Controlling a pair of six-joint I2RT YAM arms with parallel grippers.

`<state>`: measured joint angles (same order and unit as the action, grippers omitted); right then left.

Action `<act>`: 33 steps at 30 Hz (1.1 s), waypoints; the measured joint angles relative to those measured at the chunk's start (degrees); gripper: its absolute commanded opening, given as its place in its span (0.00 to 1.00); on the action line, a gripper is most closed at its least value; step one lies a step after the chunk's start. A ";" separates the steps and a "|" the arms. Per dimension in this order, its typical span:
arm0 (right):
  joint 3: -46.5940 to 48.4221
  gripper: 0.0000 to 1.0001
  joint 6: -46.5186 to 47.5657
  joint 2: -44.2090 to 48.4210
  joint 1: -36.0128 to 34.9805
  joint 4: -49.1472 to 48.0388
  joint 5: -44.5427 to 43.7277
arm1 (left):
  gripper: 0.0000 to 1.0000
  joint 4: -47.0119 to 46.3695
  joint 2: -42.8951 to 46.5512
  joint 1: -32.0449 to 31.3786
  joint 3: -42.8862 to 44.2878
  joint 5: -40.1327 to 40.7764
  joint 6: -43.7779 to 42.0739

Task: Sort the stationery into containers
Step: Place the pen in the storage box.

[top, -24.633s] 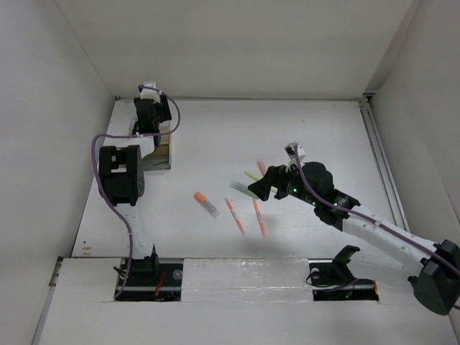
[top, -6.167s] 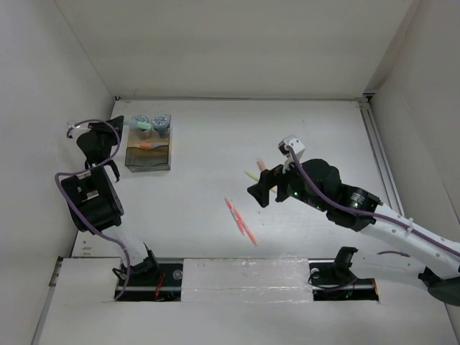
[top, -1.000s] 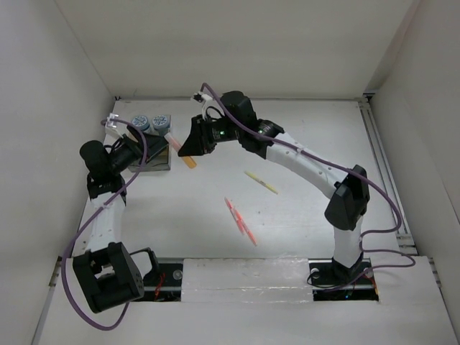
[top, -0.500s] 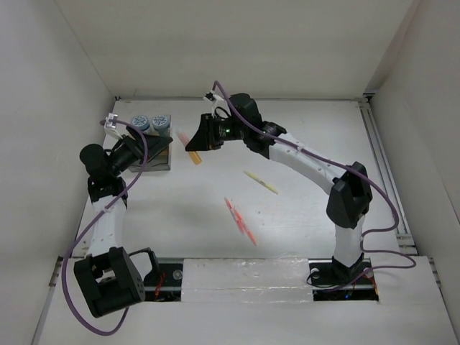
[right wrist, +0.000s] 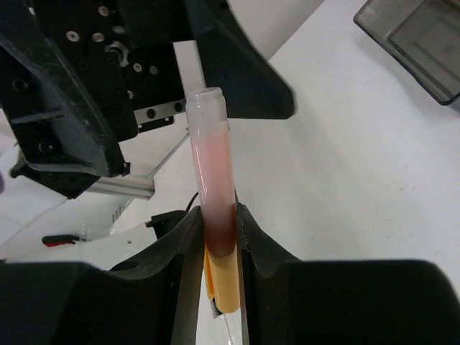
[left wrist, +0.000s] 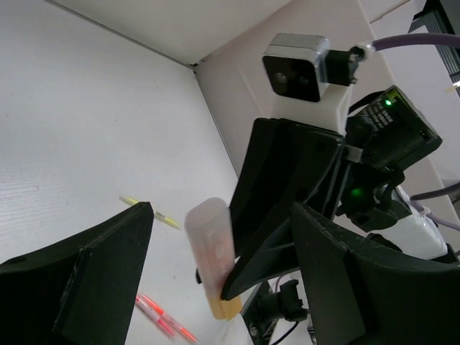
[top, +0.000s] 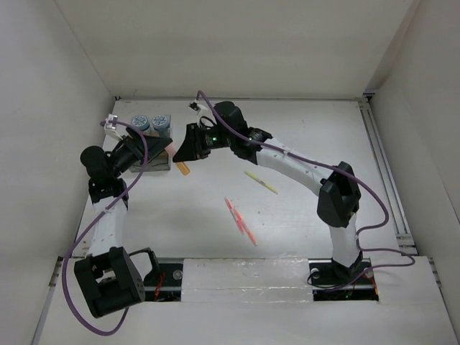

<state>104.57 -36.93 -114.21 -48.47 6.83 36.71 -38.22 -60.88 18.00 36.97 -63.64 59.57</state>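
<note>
Item: orange highlighter (right wrist: 212,165), clenched in your R gripper (right wrist: 219,241), sits btwn L gripper (left wrist: 223,215) parted jaws by far-left tray (right wrist: 402,36); next, prob. close L, release R.

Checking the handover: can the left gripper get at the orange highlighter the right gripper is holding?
Probably yes. The left gripper is open, and in its wrist view the capped end of the highlighter sticks out clear of the right gripper, lined up between the left fingers. Nothing sits between them.
</note>
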 measured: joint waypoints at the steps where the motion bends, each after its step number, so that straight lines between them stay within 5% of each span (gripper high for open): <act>1: 0.15 0.00 -0.07 -0.48 -0.07 -0.11 -0.02 | 0.65 -0.22 0.00 0.00 0.00 0.00 0.31; 5: 0.42 0.00 -1.01 -2.01 -0.11 -0.37 0.24 | 0.44 -1.20 0.00 0.00 -0.04 0.02 0.85; 16: 1.84 0.00 -4.28 -2.84 -0.04 -4.11 1.99 | 0.44 -6.64 0.00 0.09 -1.14 -0.48 4.48; 25: 1.95 0.00 -7.08 -3.56 0.63 -7.13 4.35 | 0.03 -8.07 -0.17 0.15 -2.03 -0.22 5.92; 28: 1.95 0.02 -7.45 -3.61 0.81 -7.32 4.74 | 0.00 -8.31 -0.33 0.13 -2.03 -0.20 6.12; 30: 1.92 0.18 -7.56 -3.61 0.83 -7.34 5.03 | 0.00 -8.33 -0.35 0.11 -2.03 -0.28 6.29; 31: 1.92 0.47 -7.65 -3.61 0.85 -7.41 5.18 | 0.00 -8.35 -0.35 0.11 -2.03 -0.31 6.36; 33: 1.57 0.71 -7.87 -3.61 0.87 -8.37 5.38 | 0.00 -8.20 -0.33 0.09 -2.03 -0.42 6.21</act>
<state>106.15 -44.80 -117.82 -47.59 -1.54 42.09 -46.41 -61.21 18.09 34.94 -64.05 65.78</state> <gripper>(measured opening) 0.571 0.203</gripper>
